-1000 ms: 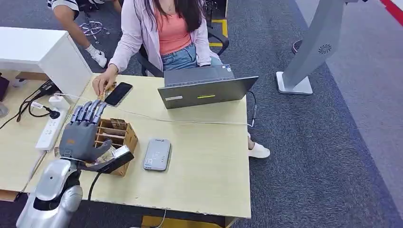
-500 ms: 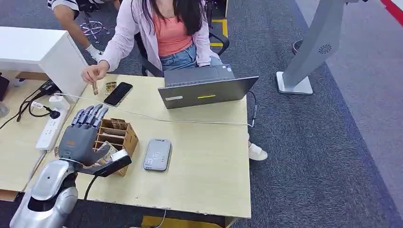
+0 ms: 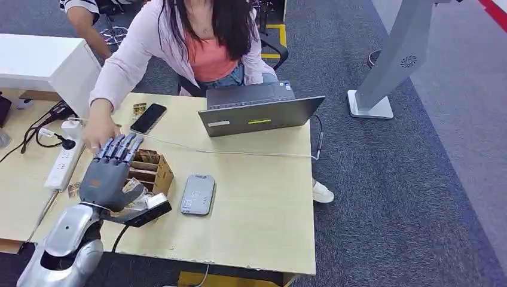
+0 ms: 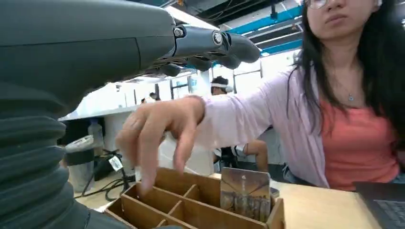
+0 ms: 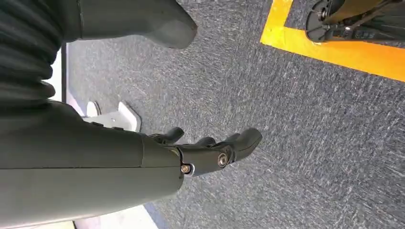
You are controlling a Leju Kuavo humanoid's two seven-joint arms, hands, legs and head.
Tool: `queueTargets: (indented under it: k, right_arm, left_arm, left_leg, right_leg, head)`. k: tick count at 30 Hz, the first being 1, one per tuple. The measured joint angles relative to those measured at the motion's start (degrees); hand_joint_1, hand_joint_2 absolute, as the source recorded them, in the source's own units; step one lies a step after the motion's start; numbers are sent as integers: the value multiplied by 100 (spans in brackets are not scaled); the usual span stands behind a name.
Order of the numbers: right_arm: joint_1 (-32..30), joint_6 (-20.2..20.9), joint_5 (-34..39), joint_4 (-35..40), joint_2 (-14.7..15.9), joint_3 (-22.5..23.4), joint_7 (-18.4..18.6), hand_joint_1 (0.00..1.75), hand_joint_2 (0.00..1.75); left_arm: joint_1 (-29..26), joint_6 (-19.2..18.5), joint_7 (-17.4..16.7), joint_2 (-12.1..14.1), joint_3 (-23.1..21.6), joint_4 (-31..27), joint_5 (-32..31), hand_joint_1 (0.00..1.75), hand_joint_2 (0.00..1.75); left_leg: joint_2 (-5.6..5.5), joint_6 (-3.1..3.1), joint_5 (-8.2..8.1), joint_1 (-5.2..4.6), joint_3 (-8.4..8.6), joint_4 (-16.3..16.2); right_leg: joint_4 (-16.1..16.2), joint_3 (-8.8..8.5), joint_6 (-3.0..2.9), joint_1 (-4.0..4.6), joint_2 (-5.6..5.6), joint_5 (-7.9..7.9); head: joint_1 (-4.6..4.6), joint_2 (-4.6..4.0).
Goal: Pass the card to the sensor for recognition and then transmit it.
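Observation:
My left hand hovers with fingers stretched out over a wooden divided card box near the table's front left. Nothing is in its grasp; its fingers reach above the box. A picture card stands upright in the box's far compartment, also seen as the card just ahead of my fingertips. A grey flat sensor lies on the table right of the box. A person's hand reaches down to the box's far left corner, close to my fingers. My right hand hangs over the carpet, holding nothing.
The person leans over the table's far side behind a grey laptop. A black phone lies at the far left; a white cable runs across the table. A power strip and a white cabinet sit left.
The person's hand left the phone area and came down to the card box beside my fingers, the body leaning forward. My left hand shifted slightly right and back over the box.

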State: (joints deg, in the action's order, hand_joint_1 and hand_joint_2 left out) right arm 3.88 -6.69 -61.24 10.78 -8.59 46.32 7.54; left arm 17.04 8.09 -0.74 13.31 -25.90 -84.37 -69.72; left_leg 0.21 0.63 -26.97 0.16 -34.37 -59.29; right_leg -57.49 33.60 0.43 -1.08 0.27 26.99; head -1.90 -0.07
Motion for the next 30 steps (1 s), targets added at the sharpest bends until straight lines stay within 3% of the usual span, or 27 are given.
queueTargets:
  k: [10,30]
  right_arm:
    - [0,-35,-18,0,0,41,-39,0,175]
    - [1,-35,-37,0,0,44,-52,0,175]
  left_arm:
    - [-221,55,7,87,-175,-463,-72,0,175]
    - [-283,-24,15,190,-284,-548,-85,0,175]
  left_leg:
    - [0,0,0,0,0,0]
    - [0,0,0,0,0,0]
  right_leg:
    - [0,0,1,0,-1,1]
    - [0,-1,1,0,-2,0]
  head:
    - [0,0]
    - [0,0]
